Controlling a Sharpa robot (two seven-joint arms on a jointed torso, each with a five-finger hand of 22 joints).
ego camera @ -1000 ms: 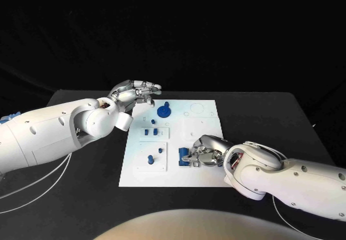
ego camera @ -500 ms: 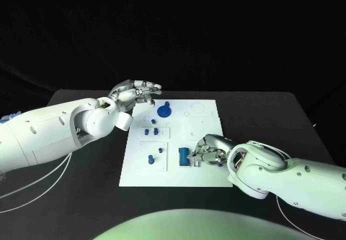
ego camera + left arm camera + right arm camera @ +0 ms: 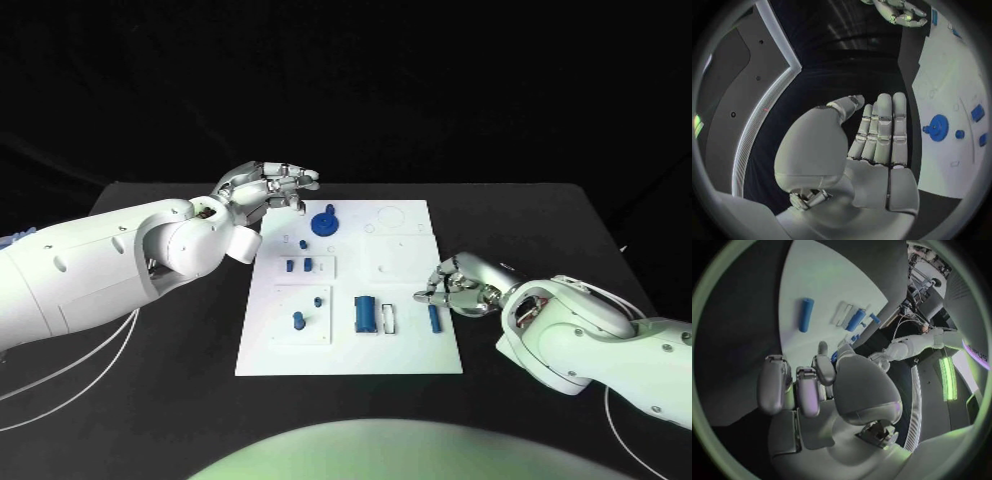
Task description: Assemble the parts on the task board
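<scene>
Parts: a slim blue pin point(image 3: 433, 318) lies loose on the task board point(image 3: 397, 262), just beside the right hand's fingertips; a thicker blue cylinder point(image 3: 365, 315) lies further in from that hand; a blue knobbed disc point(image 3: 327, 221) stands close to the left hand.
Right hand point(image 3: 459, 288): at the board's edge, fingers loosely curled, holding nothing.
Left hand point(image 3: 268, 185): raised off the board's far corner, fingers straight and together, empty.
Risk: the pin looks free to roll; a fingertip brushing it sideways could push it off the board's edge.
</scene>
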